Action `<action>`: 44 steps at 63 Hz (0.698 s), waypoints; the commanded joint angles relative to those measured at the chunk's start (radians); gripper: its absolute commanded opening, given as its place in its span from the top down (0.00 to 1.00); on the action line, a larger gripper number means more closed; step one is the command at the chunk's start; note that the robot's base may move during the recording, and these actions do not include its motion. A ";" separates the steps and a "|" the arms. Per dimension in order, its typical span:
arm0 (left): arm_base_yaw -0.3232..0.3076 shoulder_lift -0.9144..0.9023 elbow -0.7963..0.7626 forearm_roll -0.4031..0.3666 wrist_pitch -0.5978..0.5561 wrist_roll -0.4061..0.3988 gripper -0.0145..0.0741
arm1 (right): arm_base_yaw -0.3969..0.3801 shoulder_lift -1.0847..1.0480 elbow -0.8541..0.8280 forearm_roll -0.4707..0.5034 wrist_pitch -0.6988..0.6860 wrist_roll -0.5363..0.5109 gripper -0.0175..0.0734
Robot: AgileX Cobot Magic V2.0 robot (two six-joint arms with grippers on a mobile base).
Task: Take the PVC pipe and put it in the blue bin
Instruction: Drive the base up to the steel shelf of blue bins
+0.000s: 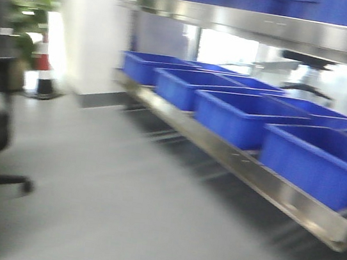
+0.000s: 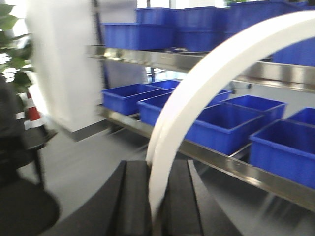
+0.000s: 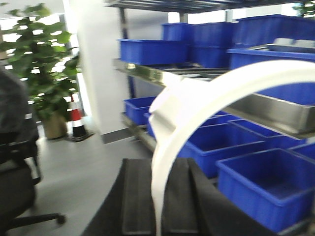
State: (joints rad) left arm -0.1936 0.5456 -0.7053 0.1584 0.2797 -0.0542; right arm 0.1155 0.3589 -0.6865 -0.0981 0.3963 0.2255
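Black-padded, clamps white curved PVC pipe (image 2: 211, 71) in left gripper (image 2: 156, 196), likewise pinches it in right gripper (image 3: 157, 201); holds it arched up in air, short of row of blue bins (image 1: 243, 117) on steel shelf (image 1: 281, 190), over grey floor (image 1: 119, 193)

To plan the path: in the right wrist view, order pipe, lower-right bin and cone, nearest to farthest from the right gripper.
1. Pipe, clamped in the right gripper, centre.
2. Bin, lower right.
3. Cone, far left, by the plant.
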 commanded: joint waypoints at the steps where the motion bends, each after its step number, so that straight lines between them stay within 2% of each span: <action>1: -0.002 -0.002 -0.004 -0.001 -0.029 0.000 0.96 | -0.003 -0.002 0.001 -0.001 -0.031 -0.007 0.98; 44: -0.002 -0.002 -0.004 0.005 -0.029 0.000 0.96 | -0.003 -0.002 0.001 -0.001 -0.031 -0.007 0.98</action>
State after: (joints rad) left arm -0.1936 0.5456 -0.7053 0.1621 0.2791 -0.0542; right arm 0.1155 0.3589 -0.6865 -0.0981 0.3963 0.2255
